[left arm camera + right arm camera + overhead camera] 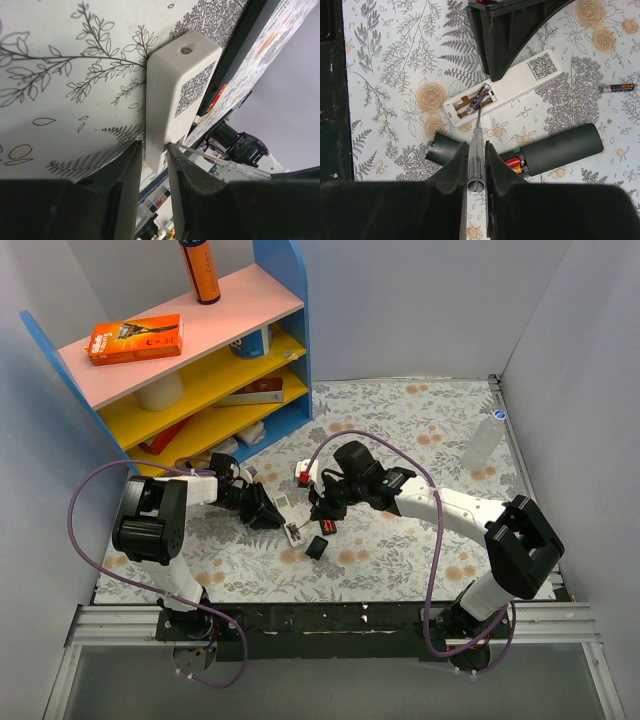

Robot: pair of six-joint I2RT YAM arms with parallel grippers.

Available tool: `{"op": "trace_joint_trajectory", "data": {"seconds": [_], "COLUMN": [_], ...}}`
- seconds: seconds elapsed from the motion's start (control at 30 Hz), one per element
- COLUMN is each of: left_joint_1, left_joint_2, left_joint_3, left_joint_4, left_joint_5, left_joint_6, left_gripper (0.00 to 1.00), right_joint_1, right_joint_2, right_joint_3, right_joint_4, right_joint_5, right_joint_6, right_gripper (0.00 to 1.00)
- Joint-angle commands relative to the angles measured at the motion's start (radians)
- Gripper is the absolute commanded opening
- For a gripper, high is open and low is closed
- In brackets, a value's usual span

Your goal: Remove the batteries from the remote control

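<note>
A white remote (520, 77) lies face down with its battery bay open. One dark slim battery (481, 96) sits tilted in the bay. My left gripper (155, 147) is at the remote's (175, 100) side near its middle, and shows at the top of the right wrist view (505, 30). My right gripper (476, 145) is shut on a clear-handled screwdriver (476, 160) whose tip touches that battery. A black remote (565, 145) lies close by with red and orange batteries (512, 164) in its open end. A loose battery (616, 88) lies on the cloth. From above, both grippers (262, 508) (325, 502) meet mid-table.
A small black cover piece (442, 148) lies beside the white remote's open end, also seen from above (318, 548). A blue shelf unit (200, 360) with boxes stands at the back left. A clear bottle (482, 445) stands at the back right. A floral cloth (420, 420) covers the table.
</note>
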Motion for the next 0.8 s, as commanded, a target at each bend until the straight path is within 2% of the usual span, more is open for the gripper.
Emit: {"op": "trace_joint_trajectory", "data": {"seconds": [0.0, 0.2, 0.27, 0.47, 0.63, 0.77], "left_joint_1": [-0.005, -0.005, -0.005, -0.005, -0.005, -0.005], "left_joint_2": [-0.013, -0.073, -0.086, -0.148, -0.212, -0.27], "left_joint_3": [-0.008, 0.017, 0.03, 0.024, -0.026, -0.088], "left_joint_4": [-0.004, -0.013, -0.036, -0.072, -0.058, -0.018], "left_joint_5": [-0.092, -0.107, -0.131, -0.194, -0.178, -0.132], "left_joint_6": [0.002, -0.032, -0.029, -0.03, -0.043, -0.07], "left_gripper": [0.27, 0.38, 0.45, 0.54, 0.53, 0.41], "right_joint_1": [0.01, 0.01, 0.01, 0.012, 0.01, 0.01], "right_joint_2": [0.02, 0.022, 0.023, 0.043, 0.043, 0.04], "right_joint_3": [0.034, 0.046, 0.048, 0.045, 0.028, 0.029], "right_joint_4": [-0.064, -0.071, -0.072, -0.046, -0.005, 0.002], "right_joint_5": [-0.077, -0.079, -0.086, -0.1, -0.114, -0.12], "right_joint_6": [0.033, 0.038, 0.041, 0.062, 0.082, 0.088], "right_gripper": [0.01, 0.01, 0.01, 0.01, 0.01, 0.01]}}
